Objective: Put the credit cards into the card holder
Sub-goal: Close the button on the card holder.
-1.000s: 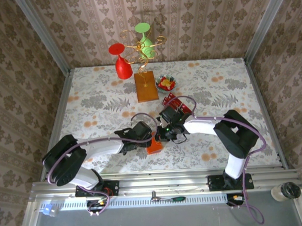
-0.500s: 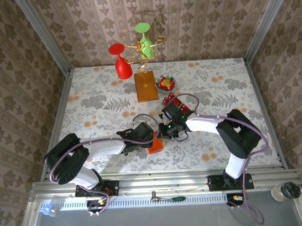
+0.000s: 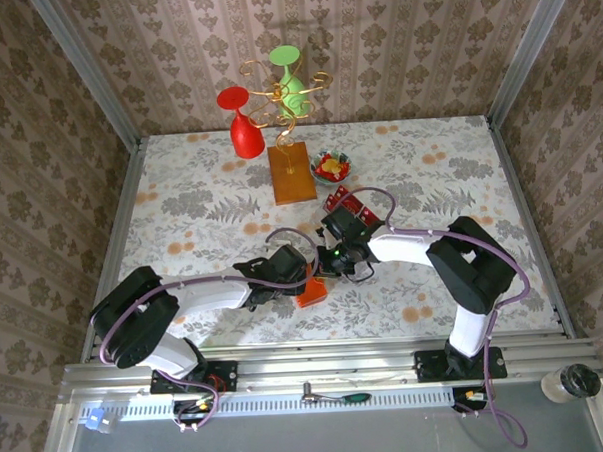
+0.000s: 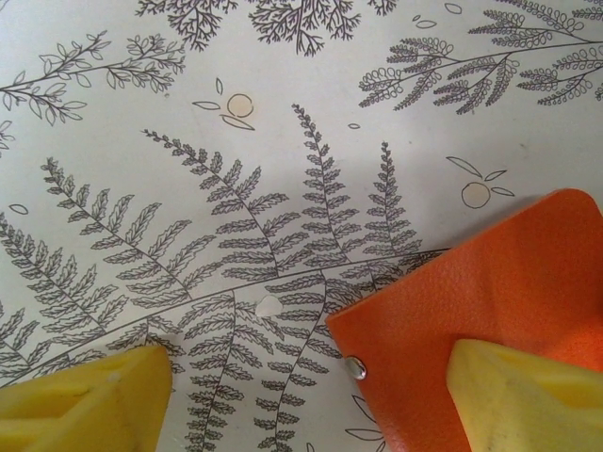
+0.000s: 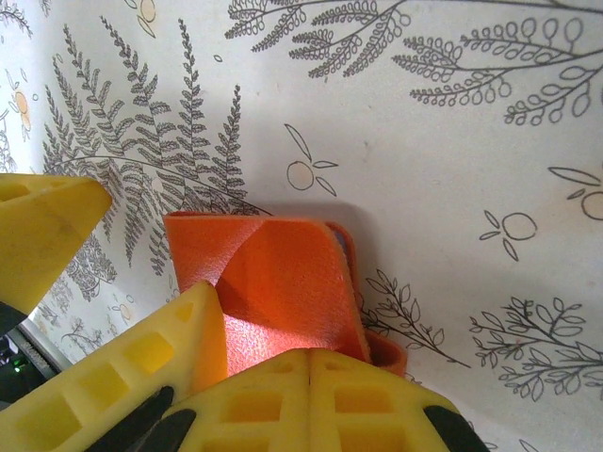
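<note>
Brown damask wallpaper closes in a pale surface (image 3: pixel 181 211) printed with ferns and small oranges. Near its front middle lies the card holder (image 3: pixel 310 289), a small orange leather case, with both arms bent in over it.

Seen from the left wrist, one rounded corner of the holder and its tiny pale snap (image 4: pixel 354 367) lie flat on the fern print. The left pincer (image 4: pixel 311 358) stands spread wide. One yellow finger (image 4: pixel 528 395) sits over the orange leather and the other (image 4: pixel 85 395) over bare surface beside it. Whether the first one presses on the leather I cannot tell.

Seen from the right wrist, the holder looks partly opened, with one flap raised and folded. The right pincer (image 5: pixel 311 363) is pressed together, its tips right at the near edge of that leather. Whether a layer is caught between them I cannot tell.

Toward the back, near the holder but not touching it, the credit cards (image 3: pixel 349 206) lie in a red-and-black cluster beside the right arm's wrist. Farther back stands a brown wooden block (image 3: pixel 291 174), with a bowl of red and yellow candies (image 3: pixel 331 166) just beside it. A gold wire stand (image 3: pixel 286 102) rises from the block and carries a red glass (image 3: pixel 240 129) and a green glass (image 3: pixel 289 74), both upside down.
</note>
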{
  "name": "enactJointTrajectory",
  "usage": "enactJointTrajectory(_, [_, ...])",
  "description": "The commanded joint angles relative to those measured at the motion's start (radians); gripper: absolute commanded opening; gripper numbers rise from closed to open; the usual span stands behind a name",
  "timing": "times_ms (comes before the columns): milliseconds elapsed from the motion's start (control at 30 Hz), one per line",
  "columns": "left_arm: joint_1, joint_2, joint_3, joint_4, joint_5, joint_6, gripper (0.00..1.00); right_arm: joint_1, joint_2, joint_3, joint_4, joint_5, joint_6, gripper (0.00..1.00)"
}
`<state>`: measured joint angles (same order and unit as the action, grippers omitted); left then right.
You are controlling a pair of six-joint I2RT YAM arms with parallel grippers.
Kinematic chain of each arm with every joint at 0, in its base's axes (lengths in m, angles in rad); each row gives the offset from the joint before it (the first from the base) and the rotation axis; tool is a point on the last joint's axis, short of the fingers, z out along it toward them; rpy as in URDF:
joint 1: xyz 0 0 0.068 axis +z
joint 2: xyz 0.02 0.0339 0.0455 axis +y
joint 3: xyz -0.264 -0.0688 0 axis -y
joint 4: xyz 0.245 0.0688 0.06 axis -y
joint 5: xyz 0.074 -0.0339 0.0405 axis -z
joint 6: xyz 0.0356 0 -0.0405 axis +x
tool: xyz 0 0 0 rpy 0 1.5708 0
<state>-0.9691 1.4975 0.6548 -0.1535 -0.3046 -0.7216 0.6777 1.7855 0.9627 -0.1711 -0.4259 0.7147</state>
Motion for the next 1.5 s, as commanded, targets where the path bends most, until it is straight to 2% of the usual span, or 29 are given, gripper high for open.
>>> enactJointTrajectory(0, [-0.013,0.042,-0.011,-0.046,0.018,0.003,0.79,0.003,0.035,-0.044,0.019,0.015,0.008,0.00])
enactJointTrajectory(267, [-0.014,0.043,-0.011,-0.045,0.019,0.000,0.79,0.011,-0.010,-0.123,0.047,0.054,0.002,0.00])
enactJointTrajectory(633, [-0.014,0.046,-0.021,-0.041,0.016,-0.007,0.79,0.064,-0.055,-0.262,0.159,0.197,-0.031,0.00])
enactJointTrajectory(1000, [-0.014,0.060,-0.030,-0.031,0.017,-0.016,0.79,0.145,-0.115,-0.456,0.373,0.357,-0.018,0.00])
enactJointTrajectory(1467, [-0.014,0.069,-0.042,-0.026,0.015,-0.021,0.79,0.260,-0.122,-0.525,0.414,0.518,-0.075,0.00])
